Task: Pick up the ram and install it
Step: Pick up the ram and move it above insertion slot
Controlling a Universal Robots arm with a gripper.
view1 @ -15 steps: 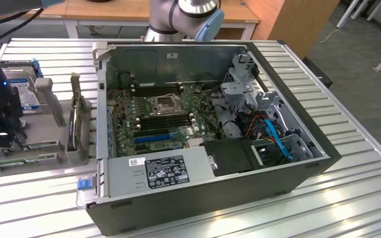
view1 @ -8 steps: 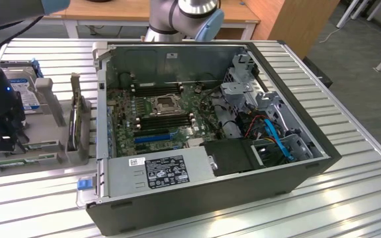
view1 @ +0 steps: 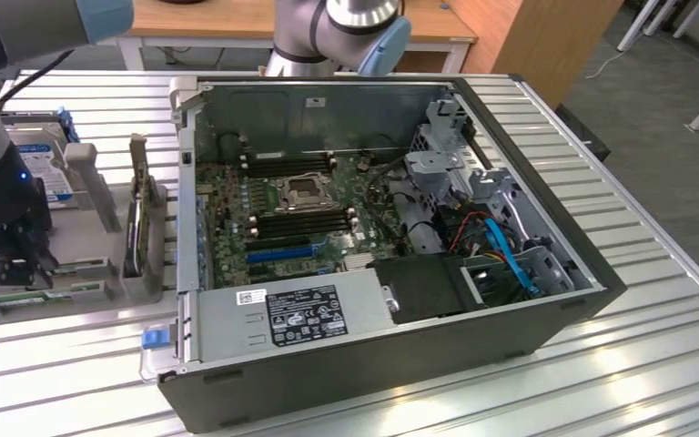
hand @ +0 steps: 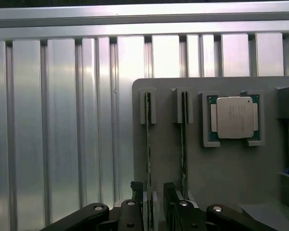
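Observation:
Two ram sticks stand on edge in the slots of a grey holder (hand: 221, 178). My gripper (hand: 153, 211) is open, with its dark fingers (hand: 135, 209) on either side of the end of one ram stick (hand: 148, 144), not closed on it. The second ram stick (hand: 184, 144) stands parallel just beside it. In the exterior view the gripper (view1: 10, 269) hangs low over the holder (view1: 88, 196) at the exterior view's left, beside the open computer case (view1: 386, 246). Inside the case, black memory slots (view1: 307, 221) flank the processor socket (view1: 298, 191).
A processor chip (hand: 232, 118) lies in a recess of the holder next to the sticks. The case has tall metal walls, a power supply (view1: 295, 314) at the front and drive cages with cables (view1: 483, 228) at the exterior view's right. All rests on a ribbed metal table (hand: 53, 134).

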